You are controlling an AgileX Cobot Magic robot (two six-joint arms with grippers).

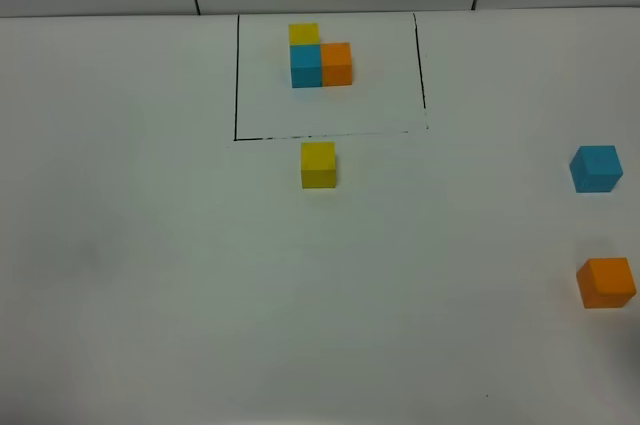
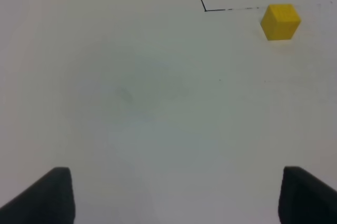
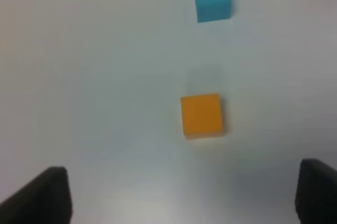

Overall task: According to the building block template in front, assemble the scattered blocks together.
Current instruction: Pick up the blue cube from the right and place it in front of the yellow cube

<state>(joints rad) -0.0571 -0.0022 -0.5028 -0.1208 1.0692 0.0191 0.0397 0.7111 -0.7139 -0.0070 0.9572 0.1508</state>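
Yellow matte cube sits just outside the black-framed three-cube template. Left claw and right claw gape, empty.

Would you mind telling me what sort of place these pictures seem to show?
Probably a robot test bench, not a home: a plain white tabletop, a black drawn rectangle framing a joined cube template, and a yellow cube, sky-blue cube and orange cube scattered loose.
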